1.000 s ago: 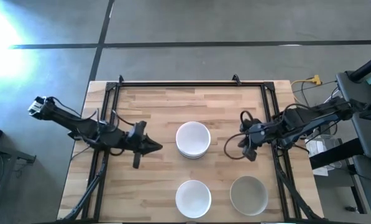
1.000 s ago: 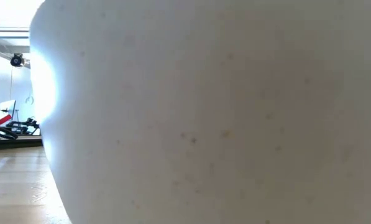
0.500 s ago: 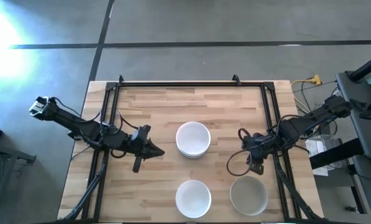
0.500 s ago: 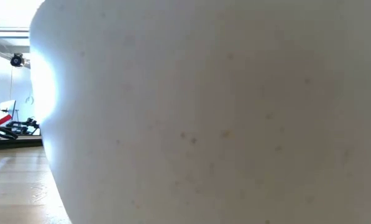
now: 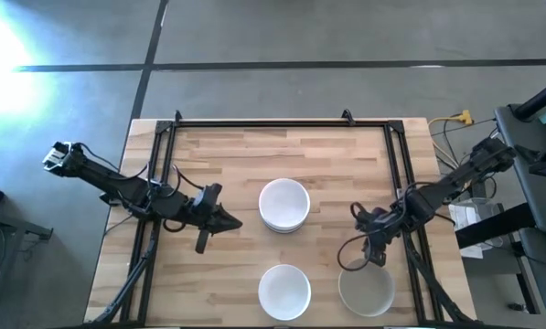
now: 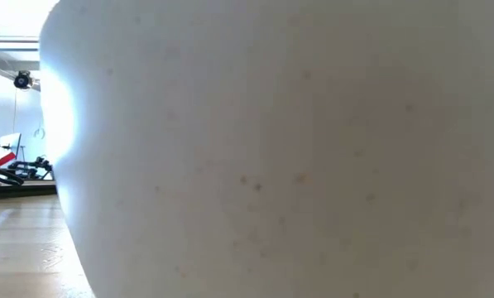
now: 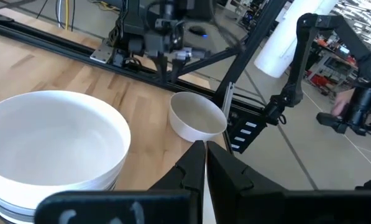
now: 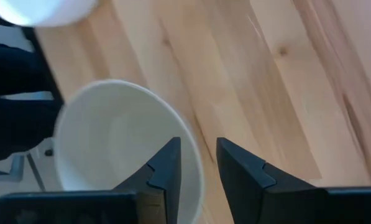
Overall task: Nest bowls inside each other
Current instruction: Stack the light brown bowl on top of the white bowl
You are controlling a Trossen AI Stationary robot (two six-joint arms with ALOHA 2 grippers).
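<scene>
My right gripper [image 5: 375, 259] over far rim of grey bowl [image 5: 366, 287], fingers parted astride rim, holding nothing, placed for pickup. Left gripper [image 5: 229, 220] shut, empty, waiting left of white stack [image 5: 283, 204].

Left arm reaches in from the left edge, stretched high toward the middle of the worktop, its hand [image 5: 225, 219] pointing right with the fingers pressed together. Right arm angles in from the right side, elbow bent, wrist tipped downward, its hand [image 5: 375, 259] with the fingers [image 8: 166, 165] standing apart.
</scene>
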